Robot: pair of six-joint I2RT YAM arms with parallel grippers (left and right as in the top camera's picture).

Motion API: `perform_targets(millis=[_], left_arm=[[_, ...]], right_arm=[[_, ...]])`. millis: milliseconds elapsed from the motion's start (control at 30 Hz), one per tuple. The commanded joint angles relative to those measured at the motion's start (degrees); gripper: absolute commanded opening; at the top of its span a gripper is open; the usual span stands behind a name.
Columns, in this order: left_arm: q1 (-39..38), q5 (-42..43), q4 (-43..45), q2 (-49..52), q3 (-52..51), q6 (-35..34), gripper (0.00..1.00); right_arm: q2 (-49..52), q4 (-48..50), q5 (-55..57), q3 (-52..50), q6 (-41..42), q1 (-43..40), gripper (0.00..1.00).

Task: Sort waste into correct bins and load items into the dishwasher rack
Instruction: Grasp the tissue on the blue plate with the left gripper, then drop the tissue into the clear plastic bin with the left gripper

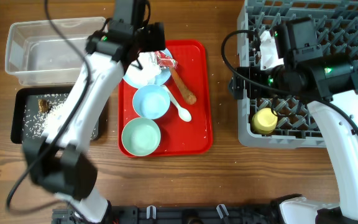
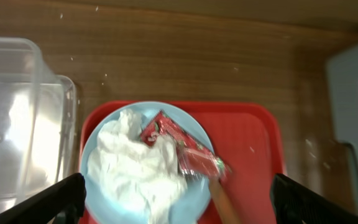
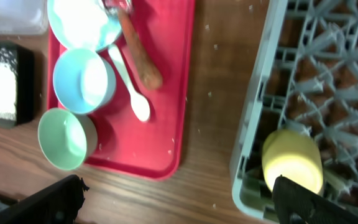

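Observation:
My left gripper [image 1: 140,51] [image 2: 179,208] is open and empty, hovering over the round light blue plate [image 1: 135,78] [image 2: 98,186] at the back of the red tray. The plate holds a crumpled white napkin [image 2: 135,168] and a red snack wrapper [image 1: 165,60] [image 2: 185,149]. The wooden-handled utensil [image 1: 182,87] [image 3: 138,53] lies beside it. My right gripper [image 1: 240,86] [image 3: 176,205] is open and empty over the wood, between the tray and the grey rack [image 1: 316,68] [image 3: 253,124]. The yellow cup [image 1: 265,121] [image 3: 293,160] lies in the rack's front left corner.
On the red tray [image 1: 197,124] are a light blue bowl [image 1: 150,101], a pale green bowl [image 1: 141,137] and a white spoon [image 1: 180,107]. The clear tub [image 1: 42,50] stands back left. The black tray [image 1: 20,118] in front holds rice and a brown lump [image 1: 43,104].

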Motion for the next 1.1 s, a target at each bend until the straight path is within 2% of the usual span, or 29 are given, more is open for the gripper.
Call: perform_targets(millis=[0,233,367,633,667,700,733,800,867,933,1067], left_arm=[[1.62,-2.29,3.56,9.57,1.31,-5.49,0.95],[1.75,-1.99,6.01,19.69,1.31,-7.08,0.95],[2.29,-1.62,6.03,22.60,1.31,-9.29,0.95],[2.25,1.27,6.67,28.11,1.31,-9.29,0.93],[2.25,1.27,6.64,28.52,1.31,-9.31,0.89],[2.25,1.29,6.60,29.09,1.29,-9.29,0.80],[2.25,1.29,6.56,29.33,1.29,-9.29,0.69],[2.25,1.29,6.38,29.49,1.29,-9.29,0.39],[2.25,1.29,6.36,29.49,1.29,-9.29,0.17],[2.25,1.27,5.95,29.49,1.29,-9.29,0.04],[2.32,1.51,4.52,27.85,1.81,-9.25,0.04]], right_arm=[[0.39,-1.11,2.80,-0.44,0.68,0.00,1.00],[0.42,-1.29,2.78,-0.63,0.72,0.02,1.00],[0.42,-1.27,2.80,-0.63,0.70,0.02,1.00],[0.42,-1.07,2.80,-0.63,0.66,0.02,1.00],[0.42,-1.07,2.80,-0.63,0.66,0.02,1.00],[0.42,-1.07,2.80,-0.63,0.63,0.02,1.00],[0.42,-1.07,2.80,-0.63,0.61,0.02,1.00],[0.42,-1.07,2.80,-0.63,0.42,0.02,1.00],[0.42,-1.09,2.80,-0.63,0.24,0.02,1.00],[0.42,-1.09,2.80,-0.63,0.24,0.02,1.00],[0.42,-1.14,2.80,-0.63,0.22,0.02,1.00]])
